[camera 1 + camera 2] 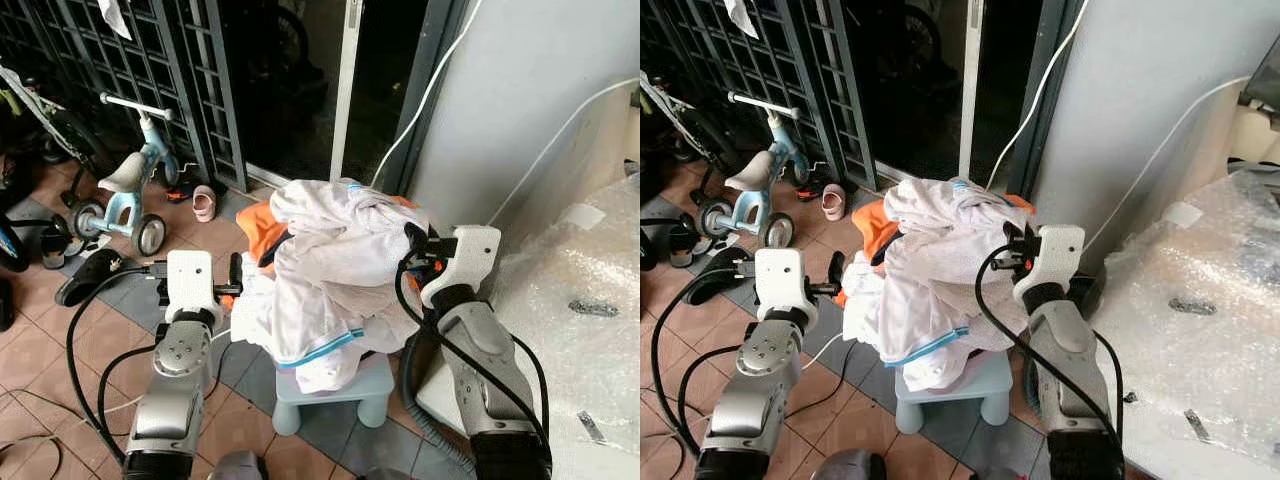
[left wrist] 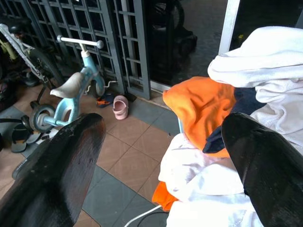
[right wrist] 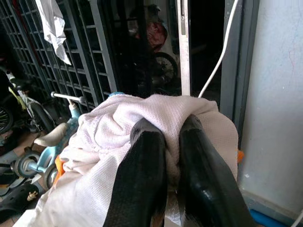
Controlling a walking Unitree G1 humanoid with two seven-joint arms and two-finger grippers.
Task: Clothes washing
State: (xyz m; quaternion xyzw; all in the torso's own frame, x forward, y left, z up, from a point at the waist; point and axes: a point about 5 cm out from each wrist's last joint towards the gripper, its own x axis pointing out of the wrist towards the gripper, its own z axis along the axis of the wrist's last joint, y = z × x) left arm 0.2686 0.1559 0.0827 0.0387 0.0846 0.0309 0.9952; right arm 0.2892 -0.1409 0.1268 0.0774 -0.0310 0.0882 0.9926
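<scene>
A pile of clothes [image 1: 330, 270] is heaped on a pale blue stool [image 1: 335, 395] in the middle of the tiled floor [image 1: 60, 350], just near of the dark doorway. A fold of the white shirt [image 3: 156, 118] on top is pinched between the nearly closed fingers [image 3: 142, 175] of the right gripper [image 1: 415, 245]. The left gripper [image 1: 235, 275] is held at the pile's left edge with fingers [image 2: 52, 175] spread wide, nothing gripped. An orange garment [image 2: 203, 109] is seen underneath. A kid's trike [image 1: 125, 190] is parked far left by the gate [image 1: 150, 70].

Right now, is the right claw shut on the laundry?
Shut: the right claw pinches a fold of the white cloth atop the pile.
</scene>
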